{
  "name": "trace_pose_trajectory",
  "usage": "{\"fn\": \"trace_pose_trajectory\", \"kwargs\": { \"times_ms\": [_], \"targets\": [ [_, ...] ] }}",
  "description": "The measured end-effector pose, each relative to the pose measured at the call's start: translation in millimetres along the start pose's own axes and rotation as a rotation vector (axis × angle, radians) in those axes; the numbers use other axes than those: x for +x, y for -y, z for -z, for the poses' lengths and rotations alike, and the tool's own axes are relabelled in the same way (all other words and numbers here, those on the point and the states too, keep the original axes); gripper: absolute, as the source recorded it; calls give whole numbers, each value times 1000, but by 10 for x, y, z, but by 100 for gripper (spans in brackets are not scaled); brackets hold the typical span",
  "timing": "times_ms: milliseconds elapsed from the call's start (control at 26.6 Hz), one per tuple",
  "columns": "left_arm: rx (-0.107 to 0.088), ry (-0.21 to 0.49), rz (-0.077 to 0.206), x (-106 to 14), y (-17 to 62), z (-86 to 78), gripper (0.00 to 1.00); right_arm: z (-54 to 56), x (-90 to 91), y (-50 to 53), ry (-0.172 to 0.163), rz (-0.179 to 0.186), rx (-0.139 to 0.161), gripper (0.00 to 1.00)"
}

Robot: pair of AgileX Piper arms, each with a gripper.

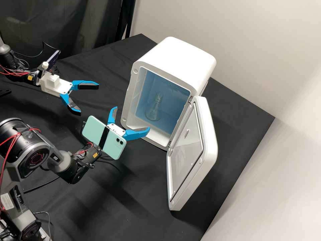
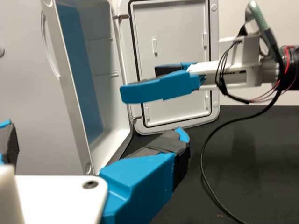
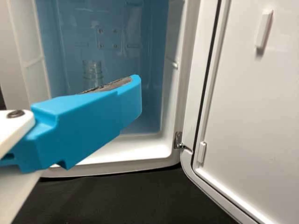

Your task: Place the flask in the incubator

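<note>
A: What is being shown nearest?
B: The door (image 1: pixel 200 147) is being held wide open. Beside it, the right gripper (image 1: pixel 132 118) is being kept at the incubator's (image 1: pixel 180 60) mouth, fingers spread, empty.
A: And the flask (image 1: pixel 153 108)?
B: It is being housed upright on the chamber floor, apart from those fingers. Farther back, the left gripper (image 1: pixel 88 99) is being held spread and empty too.
A: The step?
B: Placement is being judged done — a straight retreat, clear of the door, is being called for.
</note>
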Motion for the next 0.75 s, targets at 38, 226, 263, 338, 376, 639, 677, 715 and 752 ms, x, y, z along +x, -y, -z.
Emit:
{"fn": "trace_pose_trajectory", "kwargs": {
  "times_ms": [38,226,263,338,376,639,677,715,752],
  "targets": [
    [2,-13,-8,-16,-13,-11,100,29,-22,-6,-4,-8,-3,100],
    [-8,-102,-48,-74,-82,26,100,120,-92,-72,-32,-39,-4,100],
    [-9,-102,-49,-76,-87,28,100,128,-100,-81,-35,-43,-4,100],
    [-13,-99,-49,-76,-87,26,100,147,-129,-100,-42,-50,2,100],
    [-14,-99,-51,-77,-92,25,100,157,-140,-110,-45,-55,8,100],
    [-14,-99,-55,-79,-102,23,100,186,-202,-160,-59,-75,65,100],
    [-14,-99,-55,-79,-102,23,100,187,-206,-168,-60,-80,72,100],
    [-14,-99,-55,-79,-102,23,100,185,-219,-170,-60,-80,77,100],
    [-14,-99,-55,-79,-102,23,100,185,-232,-185,-60,-87,81,100]
  ]
}}
